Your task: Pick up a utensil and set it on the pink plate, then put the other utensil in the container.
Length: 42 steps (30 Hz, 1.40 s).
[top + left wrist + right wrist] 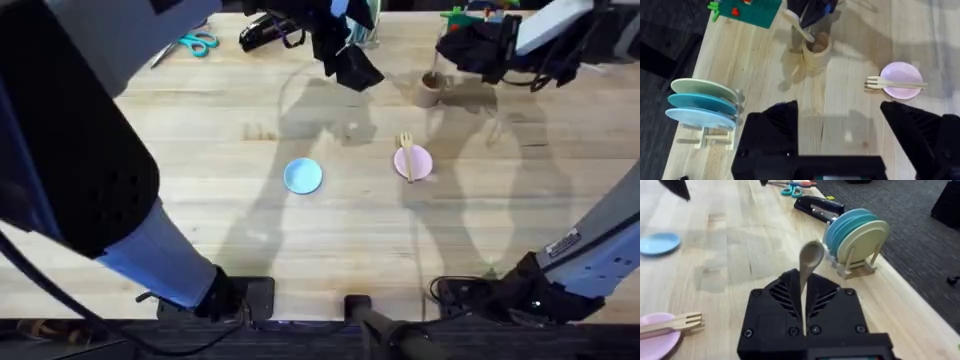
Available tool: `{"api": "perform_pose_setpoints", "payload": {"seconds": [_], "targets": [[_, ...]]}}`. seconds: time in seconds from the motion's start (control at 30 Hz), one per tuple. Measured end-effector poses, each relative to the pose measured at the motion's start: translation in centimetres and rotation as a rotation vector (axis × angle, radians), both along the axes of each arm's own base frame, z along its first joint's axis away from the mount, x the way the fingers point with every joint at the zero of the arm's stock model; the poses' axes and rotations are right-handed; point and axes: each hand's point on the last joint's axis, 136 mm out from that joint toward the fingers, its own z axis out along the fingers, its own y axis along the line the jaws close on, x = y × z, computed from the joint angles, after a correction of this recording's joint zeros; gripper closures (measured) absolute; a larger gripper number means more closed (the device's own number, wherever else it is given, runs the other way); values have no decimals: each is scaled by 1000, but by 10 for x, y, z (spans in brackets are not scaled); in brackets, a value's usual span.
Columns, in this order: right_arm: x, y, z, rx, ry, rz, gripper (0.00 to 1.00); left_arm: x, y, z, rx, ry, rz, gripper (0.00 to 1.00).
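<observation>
The pale wooden fork (407, 155) lies across the pink plate (415, 165) right of the table's middle; the left wrist view shows the same fork (895, 85) and plate (902, 75). My right gripper (802, 287) is shut on the wooden spoon (811, 255), whose bowl sticks out past the fingers. In the left wrist view the spoon (799, 26) hangs tilted over the tan container (816, 50), its lower end at the mouth. The container (430, 90) stands at the back right, under the right gripper (447, 62). My left gripper (840, 120) hovers open and empty near the back centre (355, 68).
A light blue plate (303, 176) lies at the table's middle. A rack of upright plates (702, 102) stands at the back edge left of the container. A black stapler (268, 33) and scissors (198, 43) lie at the back, green bricks (747, 10) at the far right corner.
</observation>
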Motion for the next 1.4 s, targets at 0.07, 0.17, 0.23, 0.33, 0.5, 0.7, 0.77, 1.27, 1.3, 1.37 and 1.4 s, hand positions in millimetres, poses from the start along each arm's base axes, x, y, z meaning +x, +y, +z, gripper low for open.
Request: {"api": "perform_pose_setpoints", "payload": {"seconds": [0.07, 0.17, 0.23, 0.33, 0.5, 0.7, 0.77, 1.27, 1.3, 1.37, 1.4], "targets": [[-4, 1, -6, 3, 10, 0, 972, 0, 0, 0, 0, 0, 0, 7], [-10, 3, -14, 10, 33, 0, 971, 0, 0, 0, 0, 0, 0, 8], [-12, 4, -17, 13, 45, 0, 971, 0, 0, 0, 0, 0, 0, 8], [-14, 4, -20, 15, 50, 0, 971, 0, 0, 0, 0, 0, 0, 7], [-12, 2, -20, 5, 18, -5, 972, 0, 0, 0, 0, 0, 0, 7], [-14, -3, -23, 7, 27, -17, 972, 0, 0, 0, 0, 0, 0, 7], [-13, -4, -23, 6, 27, -18, 972, 0, 0, 0, 0, 0, 0, 7], [-21, -2, -37, -7, 16, -25, 971, 0, 0, 0, 0, 0, 0, 7], [-21, -2, -38, -7, 18, -25, 971, 0, 0, 0, 0, 0, 0, 7], [-22, -2, -39, -6, 20, -25, 971, 0, 0, 0, 0, 0, 0, 7], [-22, -2, -38, -7, 19, -25, 971, 0, 0, 0, 0, 0, 0, 7]]}}
